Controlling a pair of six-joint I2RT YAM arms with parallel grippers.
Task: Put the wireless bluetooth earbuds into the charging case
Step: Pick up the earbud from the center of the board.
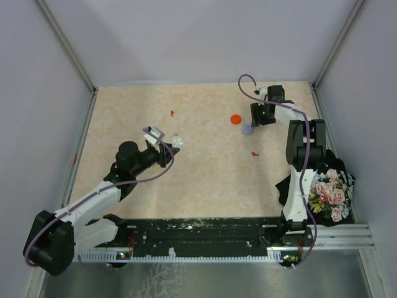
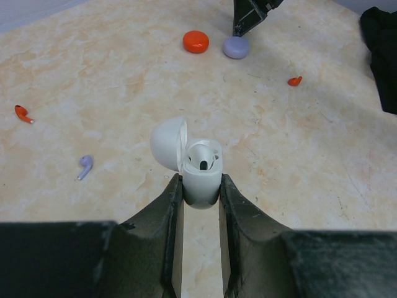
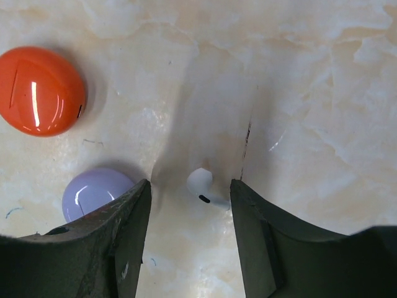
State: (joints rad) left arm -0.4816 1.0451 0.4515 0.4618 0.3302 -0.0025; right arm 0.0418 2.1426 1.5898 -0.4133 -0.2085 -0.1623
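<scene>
My left gripper is shut on a white charging case, lid open, one white earbud seated inside. It is left of centre in the top view. My right gripper is open and low over the table, its jaws either side of a loose white earbud without touching it. It is at the back right in the top view. A lavender earbud and two red earbuds lie loose on the table.
A round red disc and a round lavender disc lie just left of my right gripper, the lavender one touching its left finger. A black floral cloth hangs at the right edge. Grey walls enclose the table.
</scene>
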